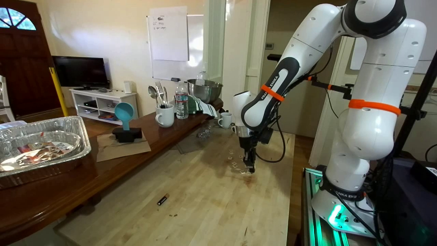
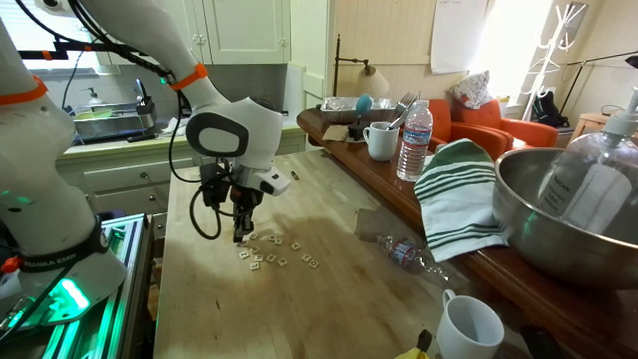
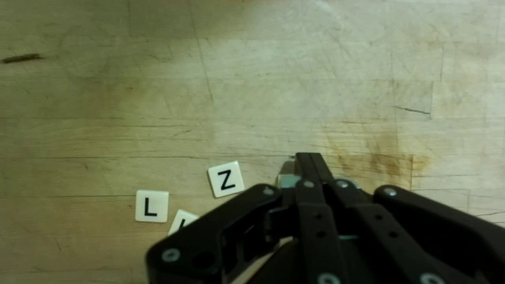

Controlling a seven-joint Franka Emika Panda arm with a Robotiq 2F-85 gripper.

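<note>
Tiles (image 3: 226, 179), lettered, just beside closed gripper (image 3: 309, 155)

exterior views: opposite ends, facing inward, sharing tabletop (image 1: 205, 218) | wrist view: near, downward

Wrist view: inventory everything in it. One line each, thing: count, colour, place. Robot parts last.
wooden worktop: one, light tan, fills the background
Z letter tile: one, off-white with black letter, lower half, left of centre
L letter tile: one, off-white with black letter, lower left
part-hidden letter tile: one, off-white, right of the L, letter not readable
pale piece: count unclear, greenish-white, showing beside the fingers, too covered to identify
brown stain: one main patch, rusty brown, right of centre
dark mark: one, dark brown, upper left
scratches: several, thin and dark, scattered
hand: one, black, lower centre to right, fingers together
</note>
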